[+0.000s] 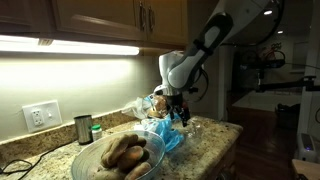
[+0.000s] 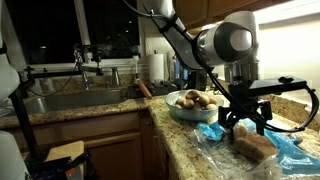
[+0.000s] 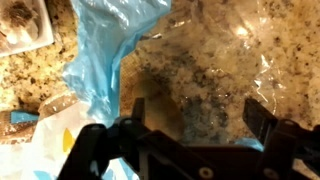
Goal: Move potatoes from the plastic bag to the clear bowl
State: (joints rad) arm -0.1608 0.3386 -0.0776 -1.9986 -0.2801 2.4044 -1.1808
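Potatoes point(image 2: 192, 99) piled in clear bowl point(image 2: 190, 114); pincer point(image 2: 245, 126) spread over plastic bag point(image 2: 290, 155).
A brown lump point(image 2: 255, 147) is seen inside the bag, just below the pincer, in an exterior view. The bag is laid on the granite table point(image 3: 290, 60), beside the bowl. The jaws are held wide apart with nothing pinched; in the wrist view, crinkled clear and blue film is seen between them. The arm point(image 1: 205, 40) is arched over from above, wrist pointed down at the bag.
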